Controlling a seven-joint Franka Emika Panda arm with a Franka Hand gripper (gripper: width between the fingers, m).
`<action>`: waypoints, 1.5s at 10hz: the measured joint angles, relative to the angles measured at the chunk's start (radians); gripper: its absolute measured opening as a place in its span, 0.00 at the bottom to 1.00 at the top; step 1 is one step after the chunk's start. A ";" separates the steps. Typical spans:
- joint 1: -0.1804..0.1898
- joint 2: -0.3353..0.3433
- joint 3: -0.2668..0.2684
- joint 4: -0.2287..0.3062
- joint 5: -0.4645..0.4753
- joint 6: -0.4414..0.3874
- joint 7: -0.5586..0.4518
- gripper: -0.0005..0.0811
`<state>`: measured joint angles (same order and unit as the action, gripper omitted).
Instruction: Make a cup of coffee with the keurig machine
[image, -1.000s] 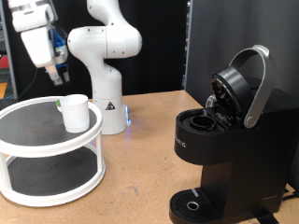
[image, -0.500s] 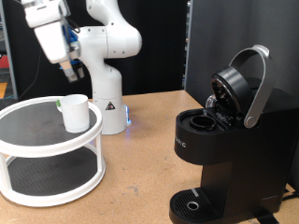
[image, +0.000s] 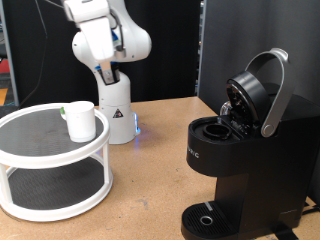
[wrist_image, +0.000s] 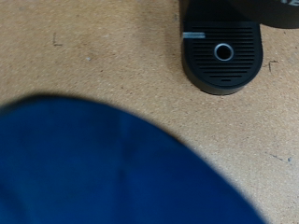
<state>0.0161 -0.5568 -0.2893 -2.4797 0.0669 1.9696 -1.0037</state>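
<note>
The white cup (image: 80, 120) stands upright on the top tier of a round white stand (image: 20, 150) at the exterior view's left. The black keurig machine (image: 245, 160) stands at the right with its lid (image: 255, 90) raised and its pod chamber (image: 213, 130) open. My gripper (image: 107, 72) hangs high at the top, right of the cup and well left of the machine. In the wrist view a large blurred blue part of the gripper covers the lower left of the frame, and the fingers do not show. The machine's round drip tray (wrist_image: 222, 51) lies below on the table.
The arm's white base (image: 115, 115) stands on the wooden table (image: 150, 190) just right of the stand. The stand's lower tier (image: 50, 185) holds nothing. A dark panel rises behind the machine.
The gripper has moved to the exterior view's right, from above the stand's far edge, past the cup, to in front of the arm's own column. The cup and the machine have not moved.
</note>
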 joint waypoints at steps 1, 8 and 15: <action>-0.004 0.018 0.022 0.010 -0.001 0.003 0.036 0.55; 0.083 0.072 0.046 0.063 0.148 0.063 0.001 0.55; 0.166 0.283 0.076 0.251 0.216 0.089 -0.013 0.55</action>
<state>0.1824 -0.2742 -0.2133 -2.2288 0.2833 2.0584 -1.0167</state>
